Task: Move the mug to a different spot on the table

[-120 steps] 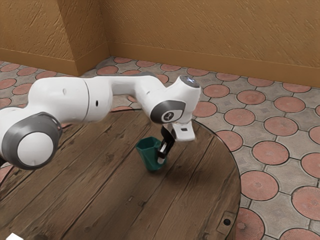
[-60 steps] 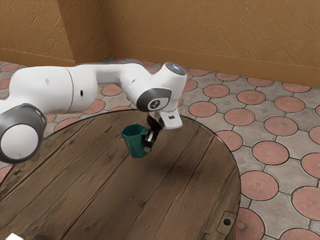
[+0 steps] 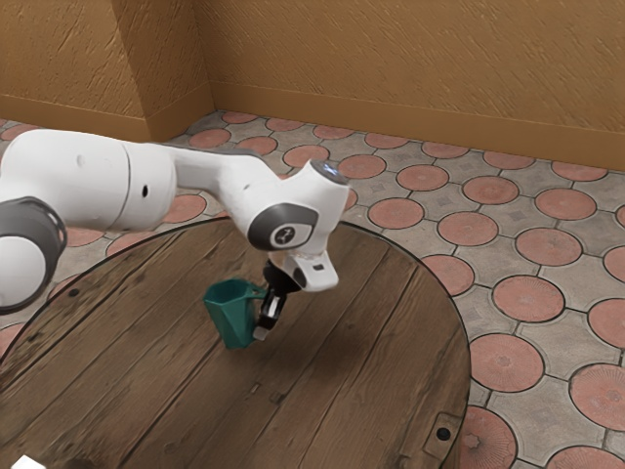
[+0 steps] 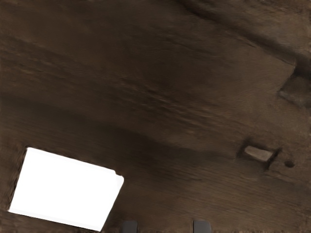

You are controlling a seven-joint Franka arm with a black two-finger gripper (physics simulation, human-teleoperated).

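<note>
**One mug gripped, set-down not yet done**

One teal mug (image 3: pixel 229 313) is your whole job, and it sits in the hand (image 3: pixel 264 327) near the middle of the round wooden worktop (image 3: pixel 371 391). The mug tilts a little, with its open mouth up and leaning toward the exterior view's left. You cannot tell from these pictures whether its base hangs just above the planks or rests on them.

The hand is closed to a narrow pinch on the mug's handle, on the side facing the exterior view's right, and the black fingers come down from above. The white arm (image 3: pixel 146 186) reaches in from the exterior view's left, low over the wood.

The wrist view shows dark planks under the hand, with a white rectangular card (image 4: pixel 65 189) lying flat on them and a small notch (image 4: pixel 257 154) in the wood well apart from it.

Judging by the grip, the pick-up is done. You have yet to choose a bare patch of worktop, lower the mug until it stands upright, open the hand and draw clear. Keep away from the rim, since beyond it is only the tiled floor (image 3: pixel 527 293).
</note>
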